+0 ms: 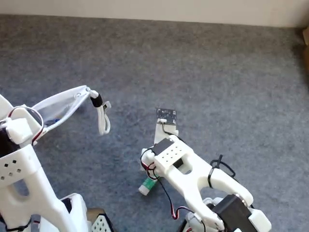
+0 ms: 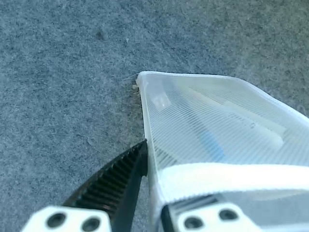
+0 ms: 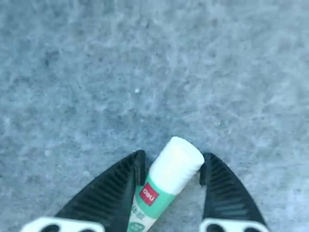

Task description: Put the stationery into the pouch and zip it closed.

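A grey, felt-like bench [image 1: 217, 63] fills the high view, and a pale strip of wall [image 1: 169, 9] runs along the top edge of the frame.

At the far left of the high view the left arm [image 1: 19, 174] rises from the lower left corner. The pouch [image 1: 63, 108] stretches from it towards the upper middle left, its mouth gaping. A black zip pull [image 1: 96, 100] sits at the pouch's far tip, and a white strap loop [image 1: 103, 121] hangs from the pull in the air. In the left wrist view the left hand [image 2: 152, 164] pinches the pouch [image 2: 217, 121] at its white rim band, with one black ribbed finger [image 2: 116, 186] against the outer wall. Through the ribbed, see-through wall I can make out a long white pen-like piece [image 2: 236, 118], something blue [image 2: 212, 145] and a small pale bit [image 2: 161, 101], all lying inside.

Right of centre in the high view, the right arm [image 1: 193, 174] slopes down from the lower right. A green-and-white glue stick [image 1: 147, 186] lies on the bench at the arm's lower left end, well apart from the pouch. The right wrist view shows the right hand [image 3: 174, 159] spread around the glue stick [image 3: 169, 176]. The white cap lies between the two black fingers: one finger touches the tube, and the other stands slightly off it.
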You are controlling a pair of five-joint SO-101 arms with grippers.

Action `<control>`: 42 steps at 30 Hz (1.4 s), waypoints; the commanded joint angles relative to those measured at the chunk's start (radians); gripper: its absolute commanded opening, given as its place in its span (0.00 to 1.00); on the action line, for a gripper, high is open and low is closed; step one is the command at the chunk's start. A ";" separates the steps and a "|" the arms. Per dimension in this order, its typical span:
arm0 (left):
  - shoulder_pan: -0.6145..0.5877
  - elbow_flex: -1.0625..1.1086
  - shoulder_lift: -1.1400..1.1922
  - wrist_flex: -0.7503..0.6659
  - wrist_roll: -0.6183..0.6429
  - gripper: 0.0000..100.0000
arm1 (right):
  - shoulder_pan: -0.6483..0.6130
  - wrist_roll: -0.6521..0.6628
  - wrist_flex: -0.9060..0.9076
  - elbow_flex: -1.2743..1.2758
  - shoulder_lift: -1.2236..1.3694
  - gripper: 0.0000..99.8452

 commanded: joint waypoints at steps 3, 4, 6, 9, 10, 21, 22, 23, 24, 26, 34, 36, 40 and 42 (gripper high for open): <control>0.018 0.008 0.007 -0.006 0.005 0.01 | 0.002 0.054 -0.015 -0.027 -0.021 0.12; 0.018 0.008 0.007 -0.006 0.005 0.01 | 0.002 0.063 -0.015 -0.027 -0.021 0.12; 0.018 0.008 0.007 -0.006 0.005 0.01 | 0.002 0.066 -0.015 -0.027 -0.021 0.11; 0.018 0.008 0.007 -0.006 0.005 0.01 | 0.002 0.072 -0.015 -0.027 -0.021 0.02; 0.018 0.008 0.007 -0.006 0.005 0.01 | 0.002 0.091 -0.015 -0.027 -0.021 0.00; 0.018 0.008 0.008 -0.006 0.005 0.01 | 0.001 0.140 0.067 -0.038 -0.022 0.00; 0.018 0.008 0.008 -0.006 0.005 0.01 | 0.001 0.140 0.091 -0.059 -0.022 0.00; 0.018 0.008 0.008 -0.006 0.005 0.01 | 0.001 0.140 0.110 -0.082 -0.022 0.00; 0.018 0.008 0.008 -0.006 0.005 0.01 | 0.001 0.140 0.125 -0.094 -0.021 0.00; 0.018 0.008 0.008 -0.006 0.005 0.01 | 0.001 0.140 0.130 -0.114 -0.021 0.00; 0.018 0.008 0.010 -0.006 0.005 0.01 | 0.002 0.140 0.128 -0.119 -0.010 0.03; 0.018 0.008 0.010 -0.005 0.005 0.01 | 0.002 0.133 0.128 -0.119 -0.010 0.09; 0.018 0.008 0.008 -0.005 0.005 0.01 | 0.002 0.133 0.128 -0.117 -0.010 0.13; 0.018 0.008 0.008 -0.005 0.005 0.01 | 0.002 0.133 0.128 -0.117 -0.013 0.12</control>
